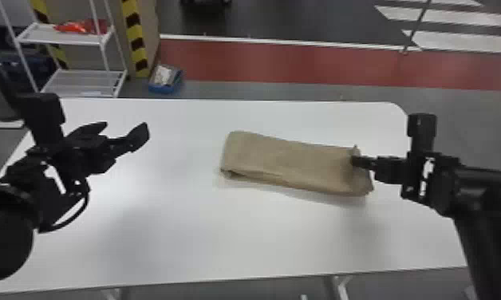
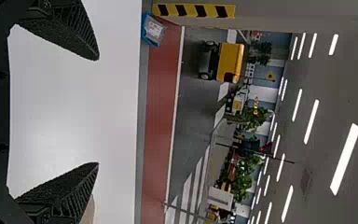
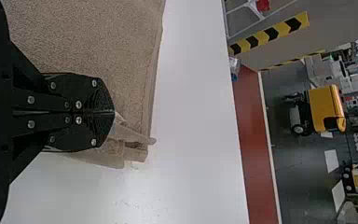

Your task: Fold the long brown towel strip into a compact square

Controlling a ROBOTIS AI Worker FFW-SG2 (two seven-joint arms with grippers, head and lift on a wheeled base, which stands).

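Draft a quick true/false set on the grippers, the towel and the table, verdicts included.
1. The right gripper is closed on the towel strip near its right end. True.
2. The left gripper is also pinching the towel strip. False: it is open, apart from the towel strip and to its left.
3. The towel strip lies on the white table. True.
4. The towel strip is already a compact square. False: it is an oblong, longer from left to right.
5. The blue bin stands on the table. False: it is on the floor beyond the table's far edge.
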